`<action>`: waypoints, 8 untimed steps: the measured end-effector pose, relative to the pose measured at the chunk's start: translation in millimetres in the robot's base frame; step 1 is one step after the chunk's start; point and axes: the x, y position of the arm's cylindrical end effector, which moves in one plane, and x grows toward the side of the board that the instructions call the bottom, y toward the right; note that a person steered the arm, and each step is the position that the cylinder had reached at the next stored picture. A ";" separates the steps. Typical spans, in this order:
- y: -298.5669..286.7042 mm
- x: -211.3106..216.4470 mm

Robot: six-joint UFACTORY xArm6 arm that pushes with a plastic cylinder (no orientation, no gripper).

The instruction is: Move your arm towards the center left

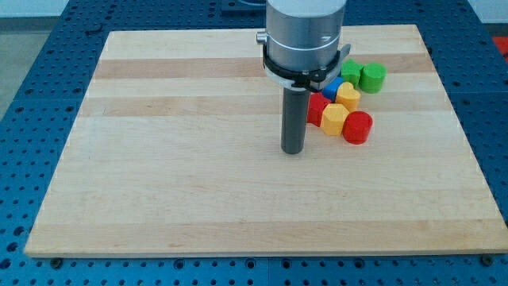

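The tip (294, 150) sits mid-surface (182, 191), just at nine o'clock of the red block (317, 110); no fingers here. Next, a clear slide toward nine o'clock.

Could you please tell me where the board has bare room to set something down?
Everything the view's left of my tip is bare board, as is the bottom strip. It is crowded at upper right, from the green cylinder to the red cylinder.
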 end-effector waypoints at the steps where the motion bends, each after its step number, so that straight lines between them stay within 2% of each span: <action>1: -15.5 -21.3; 2: -37.2 -51.6; 4: -55.7 -51.6; 7: -188.2 -70.3; 8: -197.7 -70.6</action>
